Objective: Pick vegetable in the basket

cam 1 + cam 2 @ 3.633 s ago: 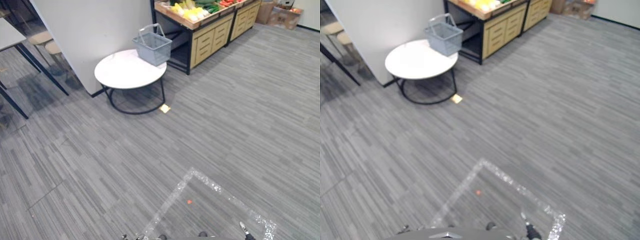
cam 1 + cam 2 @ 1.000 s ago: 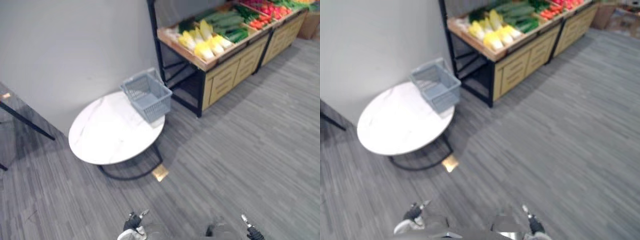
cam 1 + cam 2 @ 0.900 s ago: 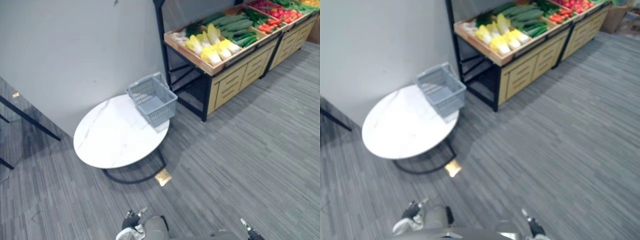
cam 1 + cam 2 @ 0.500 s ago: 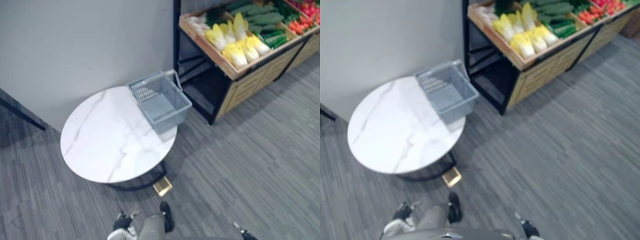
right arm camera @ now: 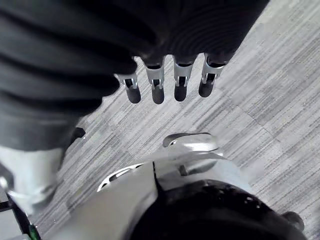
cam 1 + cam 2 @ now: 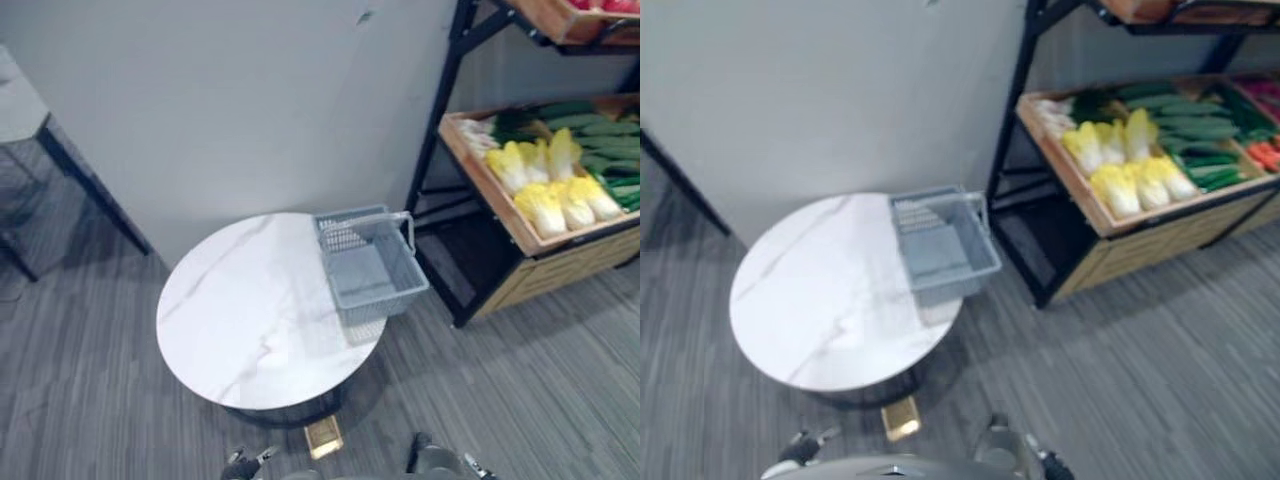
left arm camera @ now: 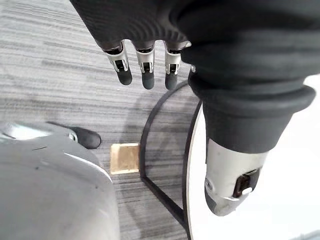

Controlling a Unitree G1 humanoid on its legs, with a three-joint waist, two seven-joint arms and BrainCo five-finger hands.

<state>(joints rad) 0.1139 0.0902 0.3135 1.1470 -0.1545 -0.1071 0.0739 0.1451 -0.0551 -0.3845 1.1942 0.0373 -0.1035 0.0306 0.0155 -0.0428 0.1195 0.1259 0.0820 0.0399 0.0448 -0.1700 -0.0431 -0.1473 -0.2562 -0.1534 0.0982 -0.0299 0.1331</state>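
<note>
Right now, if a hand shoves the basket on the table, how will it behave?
Probably light: the basket looks empty, with slotted walls. It would likely slide easily on the smooth table top. It sits over the table's edge, so a push outward may tip it off.

Both eyes look down on table (image 6: 240, 310) and basket (image 6: 370, 272); wrist views closely face the floor (image 5: 280, 100).

Shelf post (image 6: 437, 110) just beside basket (image 6: 382, 301)
</note>
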